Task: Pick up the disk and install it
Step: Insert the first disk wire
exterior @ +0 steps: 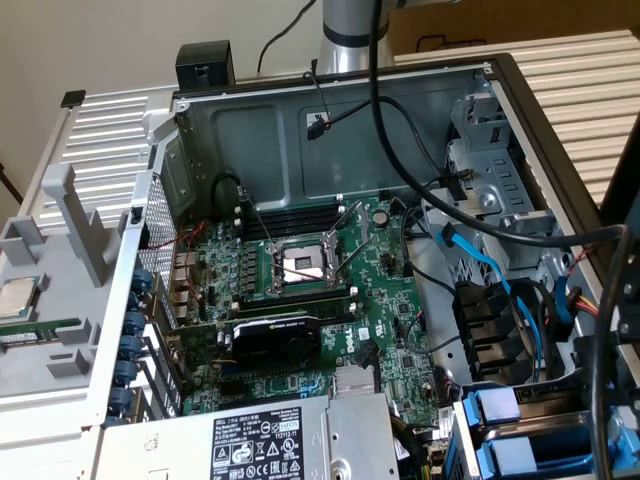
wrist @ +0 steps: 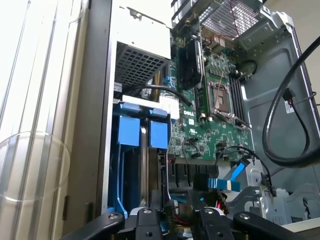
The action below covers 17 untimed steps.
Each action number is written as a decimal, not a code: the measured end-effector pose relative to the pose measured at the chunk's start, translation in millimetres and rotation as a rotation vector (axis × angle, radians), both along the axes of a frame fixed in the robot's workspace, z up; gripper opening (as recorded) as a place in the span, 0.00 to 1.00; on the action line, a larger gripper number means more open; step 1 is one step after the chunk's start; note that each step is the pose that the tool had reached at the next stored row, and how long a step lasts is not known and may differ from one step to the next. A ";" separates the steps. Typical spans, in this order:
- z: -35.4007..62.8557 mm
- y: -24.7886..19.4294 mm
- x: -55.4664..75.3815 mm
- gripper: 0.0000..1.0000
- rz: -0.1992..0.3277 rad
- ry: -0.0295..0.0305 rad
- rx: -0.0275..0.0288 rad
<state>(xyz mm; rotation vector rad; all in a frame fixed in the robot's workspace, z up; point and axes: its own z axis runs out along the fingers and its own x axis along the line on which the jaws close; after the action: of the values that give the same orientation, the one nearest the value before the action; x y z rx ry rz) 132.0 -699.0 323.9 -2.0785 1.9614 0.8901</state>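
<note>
Two bright blue carrier ends stand side by side in the drive bay at the corner of the open computer case, low on the exterior view's right. The disk (wrist: 144, 165) shows as a narrow silver metal edge between the blue carrier tabs (wrist: 129, 131), and its label is hidden. In the exterior view the same blue carriers (exterior: 505, 420) sit beside the power supply. My gripper (wrist: 176, 222) is close to the near end of this bay, with only its black linkage in the wrist view. Whether it touches the carrier is unclear.
The case lies open with the motherboard (exterior: 330, 300), the empty CPU socket (exterior: 303, 265) and a black graphics card (exterior: 275, 340). A labelled grey power supply (exterior: 260, 445) fills the near edge. Black cables (exterior: 400, 150) and blue SATA cables (exterior: 475, 265) cross the right side. A CPU chip (exterior: 15, 297) rests on a grey tray outside.
</note>
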 end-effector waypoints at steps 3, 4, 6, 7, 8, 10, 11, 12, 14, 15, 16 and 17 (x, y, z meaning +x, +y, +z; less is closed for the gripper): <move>-0.1 0.7 -2.3 0.34 0.001 0.0000 0.0003; -0.1 0.9 -2.9 0.34 0.001 0.0000 0.0003; -0.1 1.2 -3.6 0.34 0.001 0.0000 0.0007; -0.2 1.3 -3.8 0.34 0.002 0.0000 0.0012; -0.1 1.4 -3.9 0.34 0.002 0.0000 0.0013; -0.1 1.5 -3.9 0.34 0.002 0.0000 0.0022; 0.1 1.6 -3.8 0.34 0.002 0.0000 0.0027; 0.1 1.6 -3.1 0.34 0.002 0.0000 0.0033; -0.1 1.4 0.8 0.34 0.002 0.0001 0.0052; -0.1 1.3 2.2 0.34 0.003 0.0000 0.0058; 0.0 1.3 2.4 0.34 0.003 0.0000 0.0063; 0.1 1.3 2.4 0.34 0.003 0.0000 0.0068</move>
<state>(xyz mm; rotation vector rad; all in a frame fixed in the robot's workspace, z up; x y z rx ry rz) 134.4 -697.6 324.0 -2.0781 1.9532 0.8961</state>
